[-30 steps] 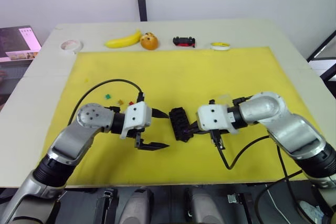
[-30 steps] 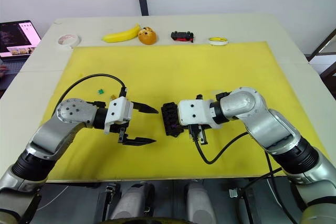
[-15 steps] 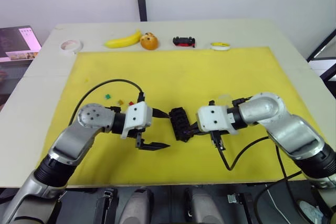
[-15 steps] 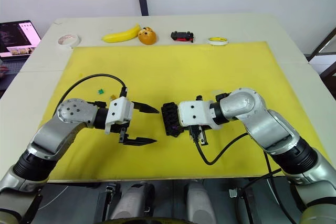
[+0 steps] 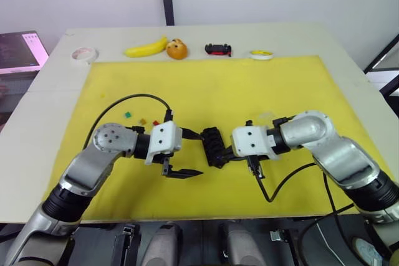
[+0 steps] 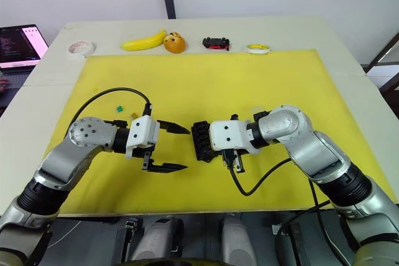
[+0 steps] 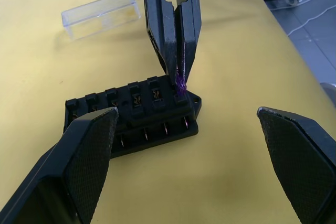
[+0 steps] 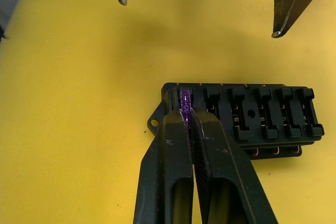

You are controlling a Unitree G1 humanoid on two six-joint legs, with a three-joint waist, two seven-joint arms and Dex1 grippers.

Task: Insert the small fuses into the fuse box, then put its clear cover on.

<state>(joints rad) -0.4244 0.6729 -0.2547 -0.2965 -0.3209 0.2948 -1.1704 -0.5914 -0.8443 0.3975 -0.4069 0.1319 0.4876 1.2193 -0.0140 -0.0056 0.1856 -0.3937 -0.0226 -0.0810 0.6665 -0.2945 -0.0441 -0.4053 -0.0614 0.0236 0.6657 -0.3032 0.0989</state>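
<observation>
The right gripper [image 8: 188, 115] has its fingers clenched on a purple fuse [image 8: 185, 99], set at the end slot of the black fuse box [image 5: 214, 146], which lies at the centre of the left eye view on the yellow mat [image 5: 206, 85]. To seat it well, the push should probably go straight along the slot, with the fuse kept square so it does not jam or tip the box. The left gripper [image 5: 186, 154] hangs just left of the box, fingers spread wide and empty; it could steady the box. The clear cover [image 7: 101, 14] lies near the box, at upper left in the left wrist view. Green, olive and red fuses [image 5: 141, 119] wait left of centre. How deep the purple fuse sits is hard to judge, since the fingers cover most of it.
</observation>
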